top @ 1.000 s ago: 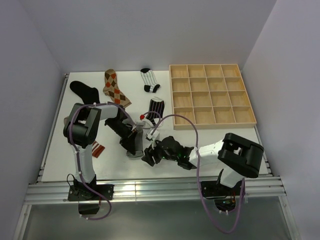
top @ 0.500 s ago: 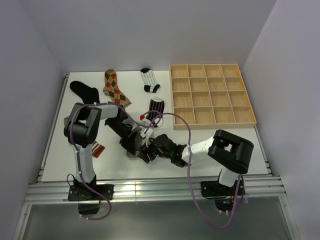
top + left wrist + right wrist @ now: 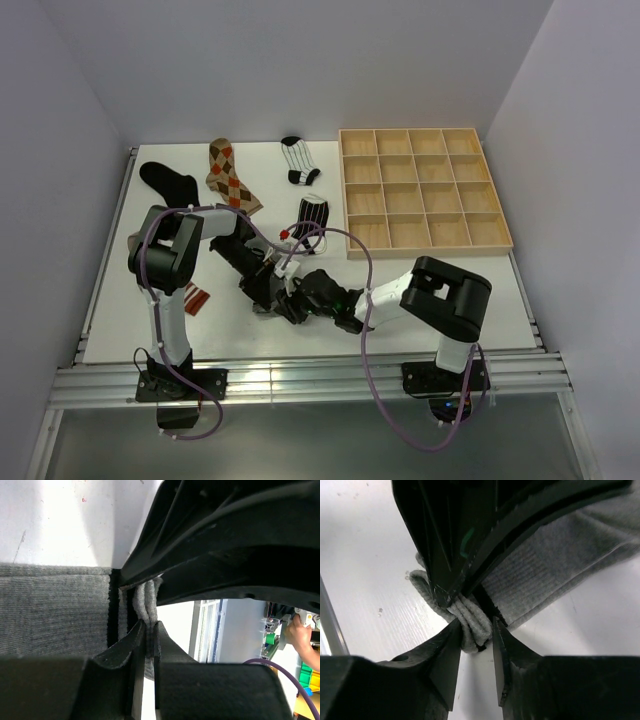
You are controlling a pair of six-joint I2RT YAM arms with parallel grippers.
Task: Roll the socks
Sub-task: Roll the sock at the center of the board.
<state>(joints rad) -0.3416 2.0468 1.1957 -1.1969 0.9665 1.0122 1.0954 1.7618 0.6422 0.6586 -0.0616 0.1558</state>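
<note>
1 black sock lay at the far left of the table, with a tan-orange argyle sock just beside it. Nearer the front, the left gripper was clamped narrow on a bunched fold of the grey sock, whose flat part spread over the table. Nose to nose with it, the right gripper pinched what looked like the same rolled-up end, its fingers nearly closed on the fabric. Behind them sat a white striped sock and a black-and-white striped sock. The wooden grid tray stood at the right.
</note>
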